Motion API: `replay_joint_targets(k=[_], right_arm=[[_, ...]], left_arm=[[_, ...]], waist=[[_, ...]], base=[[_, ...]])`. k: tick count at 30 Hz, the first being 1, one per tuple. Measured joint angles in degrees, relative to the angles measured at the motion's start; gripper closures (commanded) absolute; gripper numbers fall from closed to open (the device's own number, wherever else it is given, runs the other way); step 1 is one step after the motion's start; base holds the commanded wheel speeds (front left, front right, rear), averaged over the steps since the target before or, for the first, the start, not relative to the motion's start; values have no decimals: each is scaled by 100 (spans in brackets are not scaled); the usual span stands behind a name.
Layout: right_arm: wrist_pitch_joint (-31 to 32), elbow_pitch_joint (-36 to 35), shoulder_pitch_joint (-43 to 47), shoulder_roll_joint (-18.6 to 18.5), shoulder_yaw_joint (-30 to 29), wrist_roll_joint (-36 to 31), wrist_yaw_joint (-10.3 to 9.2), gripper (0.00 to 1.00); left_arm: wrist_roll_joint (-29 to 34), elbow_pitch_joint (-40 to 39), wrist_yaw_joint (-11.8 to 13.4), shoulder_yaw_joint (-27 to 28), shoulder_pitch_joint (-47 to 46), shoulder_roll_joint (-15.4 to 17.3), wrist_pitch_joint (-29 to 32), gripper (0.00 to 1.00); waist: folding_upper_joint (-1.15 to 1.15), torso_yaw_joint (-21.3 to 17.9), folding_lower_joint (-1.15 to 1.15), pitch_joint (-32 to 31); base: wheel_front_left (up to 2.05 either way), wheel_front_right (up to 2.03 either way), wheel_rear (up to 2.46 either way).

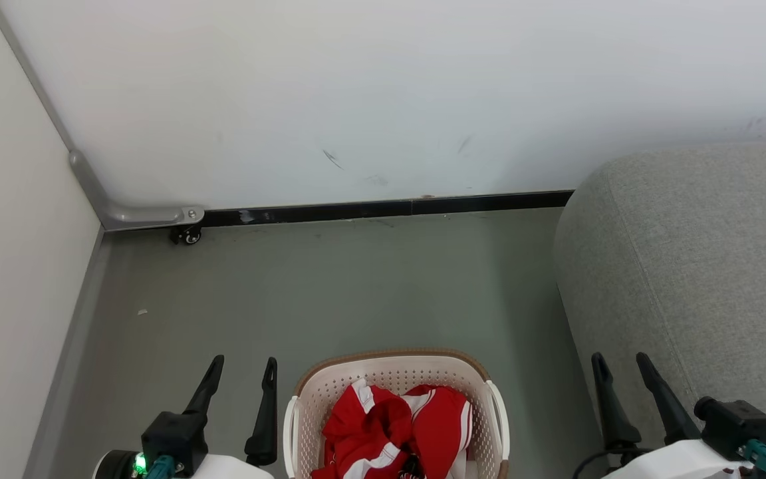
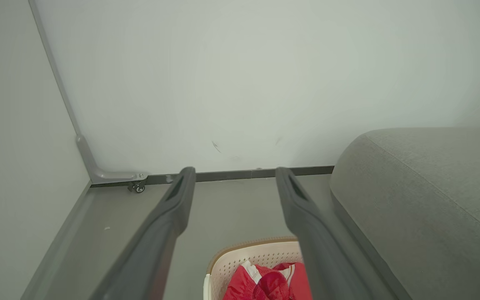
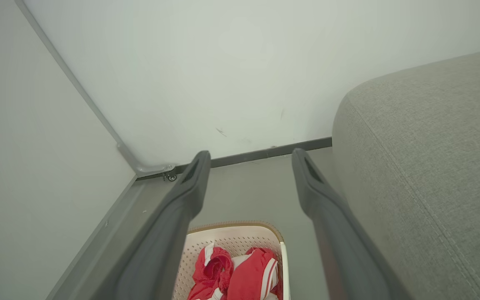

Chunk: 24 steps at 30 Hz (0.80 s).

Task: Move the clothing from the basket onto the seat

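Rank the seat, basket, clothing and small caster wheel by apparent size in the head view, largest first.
1. seat, largest, though cut off by the picture's edges.
2. basket, cut off at the bottom edge.
3. clothing, lying inside the basket.
4. caster wheel, by far the smallest.

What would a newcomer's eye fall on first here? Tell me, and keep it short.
The red clothing with white bands stands out first, heaped in the cream basket on the grey floor at the bottom centre of the head view. To its right rises the big grey seat. The left gripper and right gripper flank the basket, both open.
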Motion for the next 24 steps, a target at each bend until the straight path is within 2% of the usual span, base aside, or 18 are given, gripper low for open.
replay_joint_targets(k=[12,24], right_arm=[[-120,132,-2,59,-27,-1040,2,0],[-120,246,-5,87,-141,-1053,3,0]], left_arm=[[878,188,293,-92,-1,-21,-233,0],[861,394,347,35,-4,-59,-235,0]], waist=[[0,15,-1,14],[0,16,-2,51]], base=[[0,0,0],[0,0,0]])
